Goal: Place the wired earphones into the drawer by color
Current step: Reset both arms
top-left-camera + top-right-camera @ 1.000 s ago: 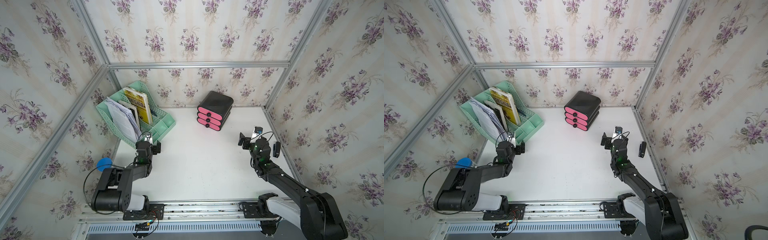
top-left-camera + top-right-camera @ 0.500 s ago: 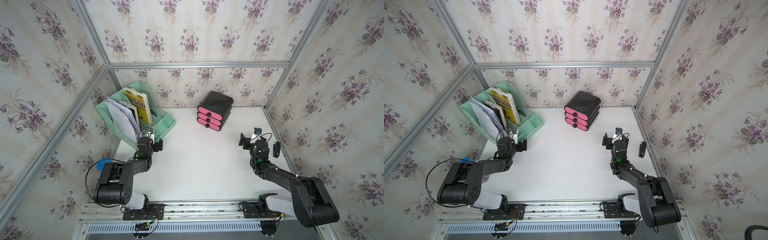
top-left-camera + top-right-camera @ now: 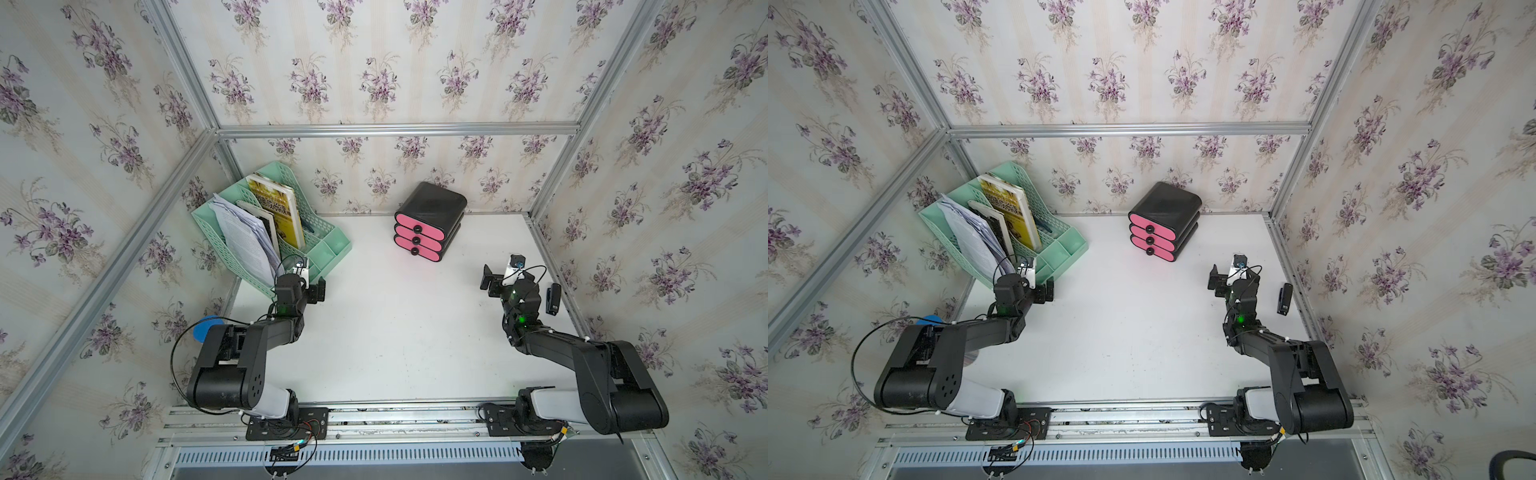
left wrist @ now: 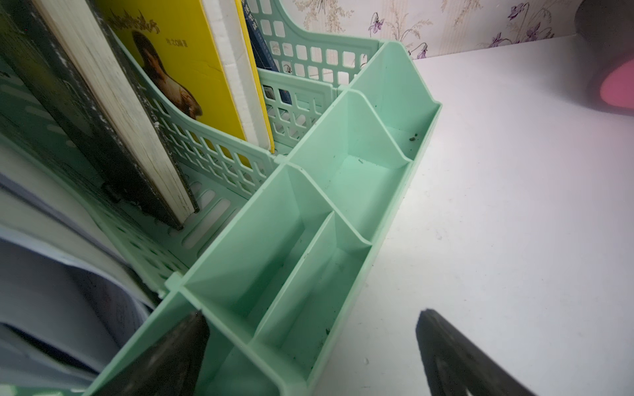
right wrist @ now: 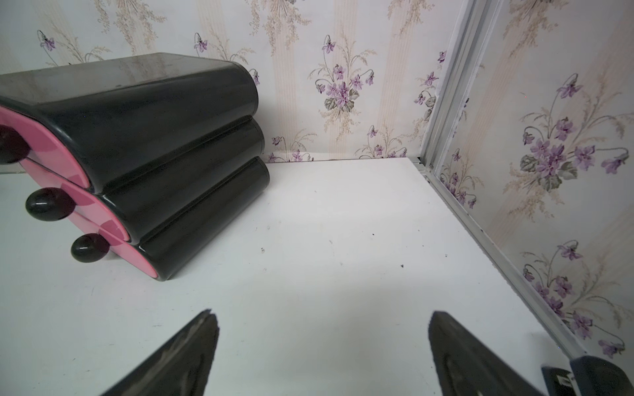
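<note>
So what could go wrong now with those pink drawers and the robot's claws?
1. The pink drawers are all shut; the open right claw could slip off a small round knob or drag the whole cabinet.
2. The open left claw hangs right by the green rack; a swing could bump it.
3. No earphones show in any view, so there may be nothing to sort.

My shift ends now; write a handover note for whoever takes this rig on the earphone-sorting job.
Left claw: open, empty, at the mint-green file rack.
Right claw: open, empty, above bare table, short of the drawer cabinet.
Cabinet: all three pink drawers shut.
Wired earphones: none visible in any view.
Done or left: unclear; they may already be inside the drawers, or not yet laid out.
</note>
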Motion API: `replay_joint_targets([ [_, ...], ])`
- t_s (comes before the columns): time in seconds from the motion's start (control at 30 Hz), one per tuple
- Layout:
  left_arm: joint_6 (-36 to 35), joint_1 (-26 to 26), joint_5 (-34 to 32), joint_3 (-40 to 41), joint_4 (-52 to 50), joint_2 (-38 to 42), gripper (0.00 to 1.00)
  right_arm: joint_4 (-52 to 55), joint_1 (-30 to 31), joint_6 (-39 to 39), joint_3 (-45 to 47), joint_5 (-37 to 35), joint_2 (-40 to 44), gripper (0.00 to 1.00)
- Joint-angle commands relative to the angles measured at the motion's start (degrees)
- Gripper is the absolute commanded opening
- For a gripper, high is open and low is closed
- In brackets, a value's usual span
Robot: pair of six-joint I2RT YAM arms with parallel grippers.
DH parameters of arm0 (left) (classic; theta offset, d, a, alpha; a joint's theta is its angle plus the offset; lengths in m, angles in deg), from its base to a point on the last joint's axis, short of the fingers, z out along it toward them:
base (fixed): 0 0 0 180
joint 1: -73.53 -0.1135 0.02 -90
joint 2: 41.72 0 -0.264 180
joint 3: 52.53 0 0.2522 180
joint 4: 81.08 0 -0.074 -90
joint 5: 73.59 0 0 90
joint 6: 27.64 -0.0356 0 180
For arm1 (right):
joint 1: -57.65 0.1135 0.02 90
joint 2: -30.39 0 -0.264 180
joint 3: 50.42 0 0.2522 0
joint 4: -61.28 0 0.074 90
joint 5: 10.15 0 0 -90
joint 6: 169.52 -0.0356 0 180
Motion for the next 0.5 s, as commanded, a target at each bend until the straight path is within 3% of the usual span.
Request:
replay_joint_targets([
  [0.0,0.6,0.0,0.8,-0.2,0.2,0.0,0.99,-5.9,-1.2,-1.3,1.1,1.4,-2.5,1.00],
  [0.17,0.5,0.0,0.7,-0.2,0.2,0.0,0.99,-23.1,-2.3,-2.1,7.0,1.7,-10.4,1.00],
  [0.47,0.5,0.0,0.7,-0.2,0.2,0.0,0.99,-20.5,-2.3,-2.8,6.3,0.9,-9.7,1.00],
])
